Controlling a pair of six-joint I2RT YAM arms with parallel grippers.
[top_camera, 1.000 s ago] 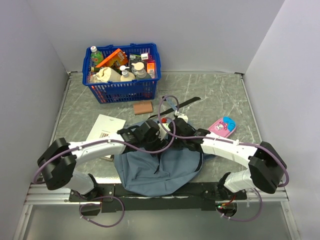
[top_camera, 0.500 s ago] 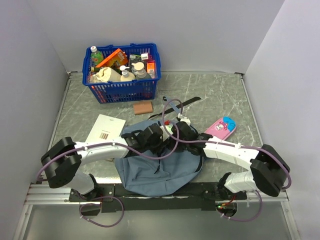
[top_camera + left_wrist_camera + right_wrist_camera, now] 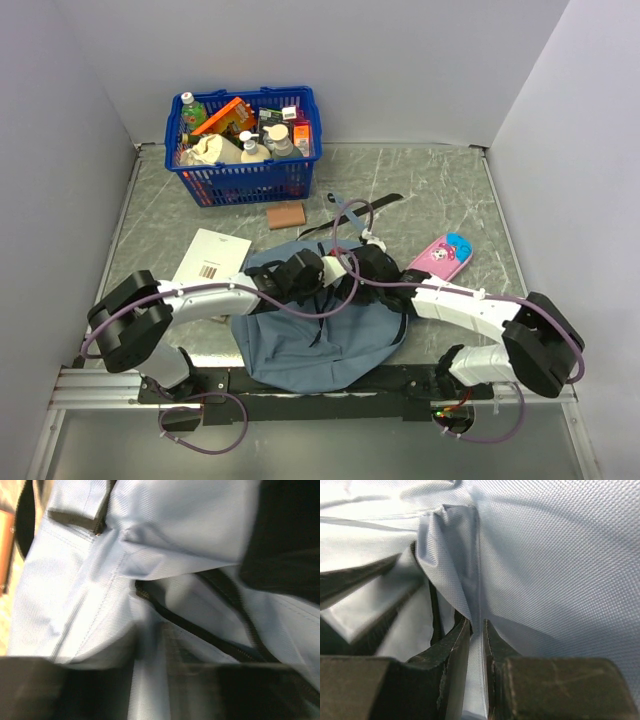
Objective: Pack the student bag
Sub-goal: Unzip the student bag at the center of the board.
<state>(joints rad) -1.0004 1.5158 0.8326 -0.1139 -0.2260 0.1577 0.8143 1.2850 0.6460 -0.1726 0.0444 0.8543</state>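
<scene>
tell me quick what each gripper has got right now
left gripper: down at the student bag, nearly shut, closing on its fabric
right gripper: shut on a fold of the student bag

Showing white links and bulky black joint housings on the left arm (image 3: 200,295) and right arm (image 3: 465,305), both bolting onto the black base rail (image 3: 320,385); trailing purple cables (image 3: 350,203) looping beyond that rail; ending in the scuffed black right gripper (image 3: 476,645).
</scene>
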